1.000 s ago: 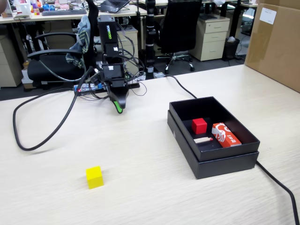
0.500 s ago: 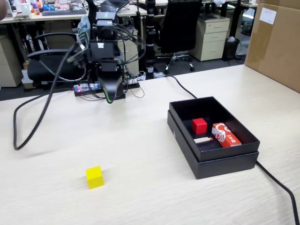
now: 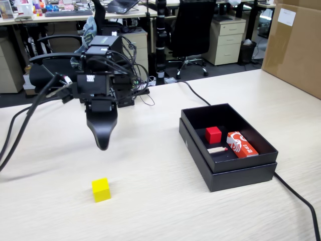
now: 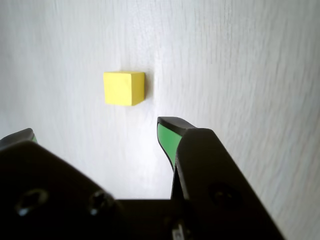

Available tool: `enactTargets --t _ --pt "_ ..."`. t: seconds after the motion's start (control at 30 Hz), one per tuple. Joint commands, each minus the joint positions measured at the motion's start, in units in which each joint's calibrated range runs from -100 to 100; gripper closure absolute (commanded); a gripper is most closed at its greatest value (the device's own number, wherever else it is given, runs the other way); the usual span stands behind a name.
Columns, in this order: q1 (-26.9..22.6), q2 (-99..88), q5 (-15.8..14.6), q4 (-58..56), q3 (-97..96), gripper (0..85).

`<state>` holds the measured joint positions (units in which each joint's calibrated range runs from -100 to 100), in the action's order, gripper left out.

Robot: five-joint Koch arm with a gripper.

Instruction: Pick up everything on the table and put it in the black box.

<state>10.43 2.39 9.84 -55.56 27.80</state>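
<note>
Fixed view, tool: we see the arm's black tool (image 3: 102,144) hanging in the air above the pale wooden table (image 3: 150,201), pointing down. From this side its two jaws merge into one dark tip, so here we cannot tell how far apart they stand.
Fixed view, yellow cube (image 3: 101,190): it sits alone on the table, below the tool in the picture and apart from it, well to the left of the black box (image 3: 225,170).
Fixed view, black box: open-topped, it rests on the table at the right of the picture, well apart from the yellow cube.
Fixed view, box contents: inside the black box we see a red cube (image 3: 213,134), a red and white packet (image 3: 242,144) just to its right, and a small pale stick (image 3: 217,149) lying just below the red cube.
Fixed view, cable (image 3: 296,196): a black cable runs across the table past the right end of the black box.
Wrist view, tool (image 4: 95,134): we look down past two black jaws with green inner faces. They stand wide apart with only bare table between them, holding nothing.
Wrist view, yellow cube (image 4: 124,88): it lies on the table beyond the jaw tips, above them in the picture, touching neither.
</note>
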Motion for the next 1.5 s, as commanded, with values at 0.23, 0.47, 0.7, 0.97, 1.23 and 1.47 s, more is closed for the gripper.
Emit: enactTargets --t 0.23,0.47,0.7,0.97,1.23,1.47 --pt "0.73 14.64 0.49 0.05 13.64 37.8" --pt "1.66 24.17 0.88 0.13 20.44 37.9" --pt "1.76 28.64 1.03 0.05 22.98 38.0" --pt "0.59 29.79 0.98 0.05 22.79 38.0" --pt "0.24 31.28 0.98 -0.12 23.07 42.3" --pt "0.24 31.86 1.07 -3.58 23.70 58.5"
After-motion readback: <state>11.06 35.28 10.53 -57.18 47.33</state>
